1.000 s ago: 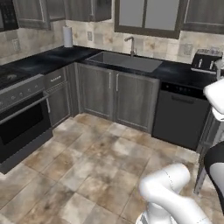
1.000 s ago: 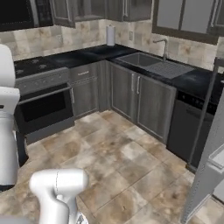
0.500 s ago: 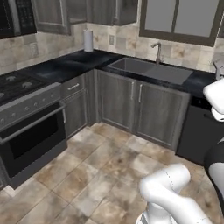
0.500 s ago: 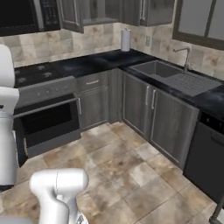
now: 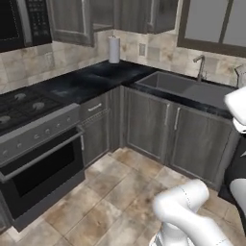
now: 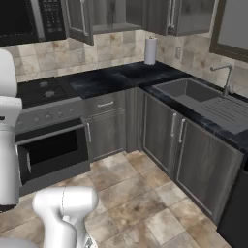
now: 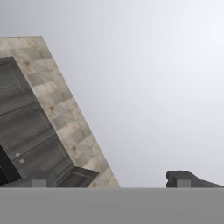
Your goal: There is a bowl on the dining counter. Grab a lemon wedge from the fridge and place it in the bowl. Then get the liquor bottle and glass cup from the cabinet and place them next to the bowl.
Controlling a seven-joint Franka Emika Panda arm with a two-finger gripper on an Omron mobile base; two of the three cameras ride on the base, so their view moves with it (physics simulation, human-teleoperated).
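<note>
Facing the kitchen corner, gripper (image 7: 113,178) empty

Fingers (image 7: 183,178) spread wide, gripping nothing. The cabinet (image 5: 71,20) hangs left of the paper towel roll (image 5: 114,49), above the worktop (image 5: 86,81); the sink (image 5: 185,86) sits right of the roll.

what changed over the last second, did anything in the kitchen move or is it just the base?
Only the base: it is turning left, so both base views slide the scene rightward. The stove and microwave have come further into frame; the sink and paper towel roll shifted right. Nothing in the kitchen moved. The gripper stays open and empty.
</note>
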